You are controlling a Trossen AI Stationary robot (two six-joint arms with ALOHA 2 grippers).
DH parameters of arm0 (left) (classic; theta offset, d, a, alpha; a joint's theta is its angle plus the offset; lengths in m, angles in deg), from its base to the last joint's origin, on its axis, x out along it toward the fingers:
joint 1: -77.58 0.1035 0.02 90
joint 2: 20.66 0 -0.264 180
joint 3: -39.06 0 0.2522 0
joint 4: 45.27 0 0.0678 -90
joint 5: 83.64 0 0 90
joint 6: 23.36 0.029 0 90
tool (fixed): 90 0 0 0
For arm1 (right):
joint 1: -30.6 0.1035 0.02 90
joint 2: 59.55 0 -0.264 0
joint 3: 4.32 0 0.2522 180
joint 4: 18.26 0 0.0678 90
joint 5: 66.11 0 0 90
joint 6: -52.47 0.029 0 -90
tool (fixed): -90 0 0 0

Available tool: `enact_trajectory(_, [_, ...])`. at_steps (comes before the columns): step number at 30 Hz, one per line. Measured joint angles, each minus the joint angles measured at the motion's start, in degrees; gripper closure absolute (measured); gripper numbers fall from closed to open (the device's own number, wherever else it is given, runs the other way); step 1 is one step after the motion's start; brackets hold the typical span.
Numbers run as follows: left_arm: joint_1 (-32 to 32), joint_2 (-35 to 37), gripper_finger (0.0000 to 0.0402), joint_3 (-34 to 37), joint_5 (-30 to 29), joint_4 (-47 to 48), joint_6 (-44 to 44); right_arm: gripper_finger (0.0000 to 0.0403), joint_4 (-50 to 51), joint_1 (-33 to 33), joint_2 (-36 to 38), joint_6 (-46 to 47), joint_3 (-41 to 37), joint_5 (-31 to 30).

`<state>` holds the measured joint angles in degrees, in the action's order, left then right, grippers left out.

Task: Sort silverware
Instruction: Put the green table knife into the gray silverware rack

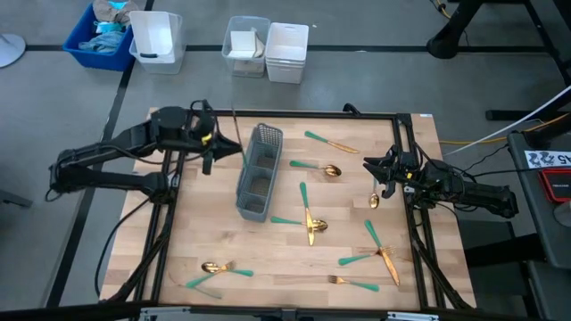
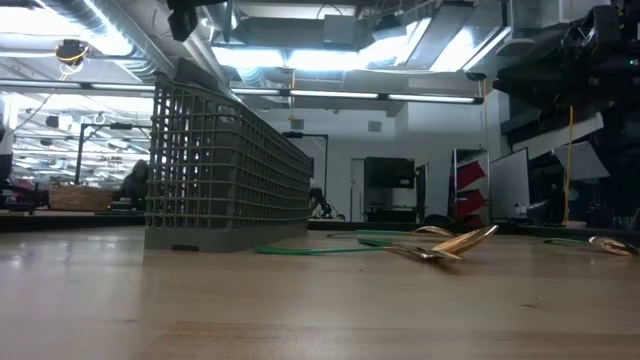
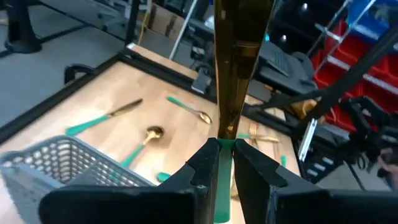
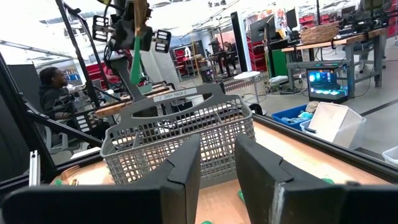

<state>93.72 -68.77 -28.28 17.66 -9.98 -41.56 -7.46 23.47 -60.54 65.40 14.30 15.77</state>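
Note:
My left gripper (image 1: 211,147) hovers above the table just left of the far end of the grey mesh caddy (image 1: 259,171). It is shut on one piece of silverware (image 3: 236,56) with a long gold head and a teal handle. My right gripper (image 1: 382,174) is open and empty near the table's right edge. Its fingers (image 4: 186,168) face the caddy (image 4: 180,134). Several other gold and teal pieces lie flat on the table right of and nearer than the caddy, among them a spoon (image 1: 318,167) and a crossed pair (image 1: 308,217). My left gripper pinches the piece between its two fingers on the teal handle, right where it meets the gold head (image 3: 224,155). The fingers lie across the piece. It is lifted clear and stands nearly upright, with the handle end (image 4: 134,65) hanging below the fingers and the gold head above them.
The caddy (image 2: 225,170) stands upright in the middle of the table, long side running far to near. A dark frame (image 1: 268,114) rims the tabletop. White bins (image 1: 285,49) and a blue bin (image 1: 98,40) sit on the floor beyond the far edge. A person (image 4: 53,87) sits in the room behind.

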Motion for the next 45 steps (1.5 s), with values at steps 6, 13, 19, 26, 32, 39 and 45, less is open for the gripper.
enact_trajectory(6, [-5.24,-4.35,0.0361,0.00,-4.77,0.07,1.24,0.0303,0.01,0.00,0.01,0.01,0.00,0.02])
enact_trajectory(13, [-9.01,-9.59,0.0361,0.02,-6.46,0.10,3.67,0.0303,0.04,0.00,0.02,0.02,0.00,0.12])
enact_trajectory(19, [-11.30,-13.09,0.0361,0.02,-7.84,0.64,6.01,0.0303,0.04,0.00,0.01,0.02,0.00,0.17])
enact_trajectory(26, [-12.55,-15.57,0.0361,0.02,-11.77,0.64,8.97,0.0304,0.04,0.00,0.02,0.02,0.00,0.19])
enact_trajectory(32, [-13.42,-17.84,0.0361,0.02,-12.05,2.92,9.69,0.0304,0.08,0.00,0.01,0.02,0.00,0.20])
enact_trajectory(39, [-14.09,-20.39,0.0361,0.02,-12.18,5.44,9.76,0.0303,0.09,0.00,0.01,0.02,0.00,0.21])
enact_trajectory(45, [-14.10,-20.88,0.0360,-0.07,-12.29,6.06,9.82,0.0304,0.11,0.00,0.02,0.02,0.00,0.21])
